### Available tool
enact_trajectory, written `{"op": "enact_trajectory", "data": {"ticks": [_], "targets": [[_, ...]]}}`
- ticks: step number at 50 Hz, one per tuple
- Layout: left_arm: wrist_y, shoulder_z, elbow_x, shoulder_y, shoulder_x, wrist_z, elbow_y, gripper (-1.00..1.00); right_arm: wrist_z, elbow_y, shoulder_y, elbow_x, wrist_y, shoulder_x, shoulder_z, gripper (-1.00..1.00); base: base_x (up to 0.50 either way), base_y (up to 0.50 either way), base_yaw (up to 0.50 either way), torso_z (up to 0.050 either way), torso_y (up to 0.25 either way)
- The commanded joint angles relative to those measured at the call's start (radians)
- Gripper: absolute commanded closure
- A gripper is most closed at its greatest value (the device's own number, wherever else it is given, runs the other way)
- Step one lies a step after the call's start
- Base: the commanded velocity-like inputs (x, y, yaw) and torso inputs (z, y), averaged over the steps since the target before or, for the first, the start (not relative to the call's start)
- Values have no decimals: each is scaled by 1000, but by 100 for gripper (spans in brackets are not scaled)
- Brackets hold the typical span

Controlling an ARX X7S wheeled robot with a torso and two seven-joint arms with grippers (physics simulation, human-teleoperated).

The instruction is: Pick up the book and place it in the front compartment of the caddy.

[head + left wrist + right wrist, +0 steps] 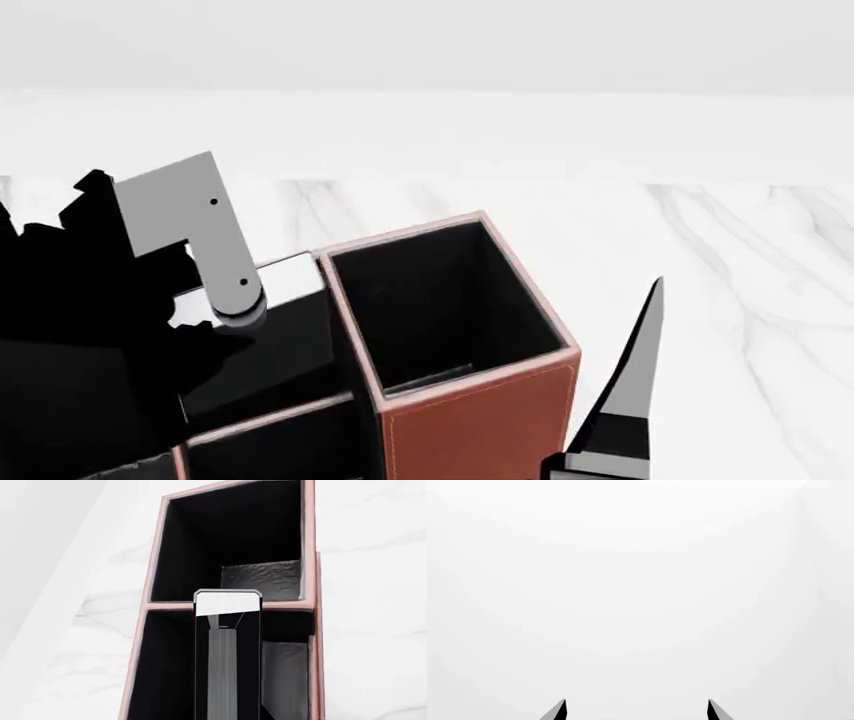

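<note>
The book [227, 655] is thin and black with a white strip [227, 603] at its far end. It runs out from my left gripper over the caddy [155, 580], a reddish-brown organiser with black lining. The book's lower part lies over one compartment [167, 670] and its white end reaches the divider to the deeper compartment [233, 535]. The left fingers themselves do not show. In the head view my left arm [180, 225] hangs over the caddy [474, 420] and hides only part of the book. My right gripper [636, 710] is open and empty, to the right of the caddy [634, 385].
The caddy stands on a white marble-look tabletop [721, 280] that spreads behind and to its right. A plain white wall [427, 50] lies beyond. The right wrist view shows only blank white surface.
</note>
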Motion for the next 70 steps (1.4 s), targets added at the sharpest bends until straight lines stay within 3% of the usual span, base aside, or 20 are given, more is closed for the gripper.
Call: {"op": "enact_trajectory", "data": {"ticks": [1,70], "targets": [[62,-15,103,12,14,19,-41,100,-29,10,-2,-21,-9,-21,19,-100,0,0,0,0,0],[340,79,308,208,127,92,-354,100,-19,38,13,-31,4,-15,-10,-100,0,0,0,0,1]]}}
